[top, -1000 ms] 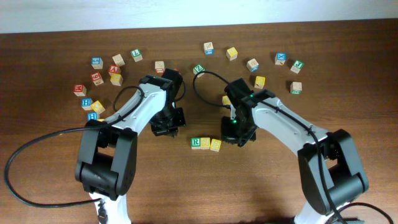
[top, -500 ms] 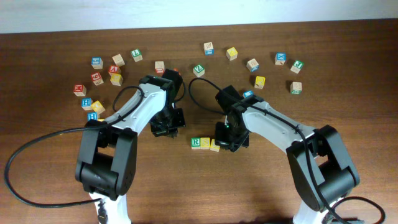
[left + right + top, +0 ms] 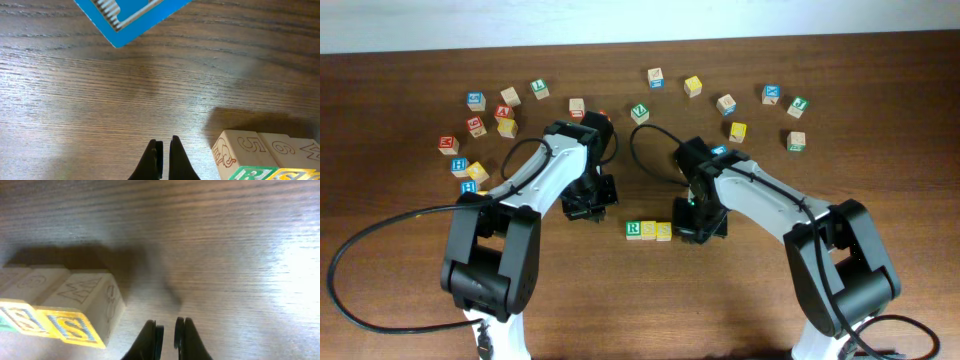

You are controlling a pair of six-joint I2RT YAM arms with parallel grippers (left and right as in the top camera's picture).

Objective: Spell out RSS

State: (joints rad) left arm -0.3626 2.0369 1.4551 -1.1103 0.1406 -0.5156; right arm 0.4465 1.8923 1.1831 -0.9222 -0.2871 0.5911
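Brown wood-grain table bears RSS; white strip beyond.

Left fingers and right fingers both closed

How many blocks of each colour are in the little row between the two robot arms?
green R block: 1
yellow S blocks: 2
Total: 3
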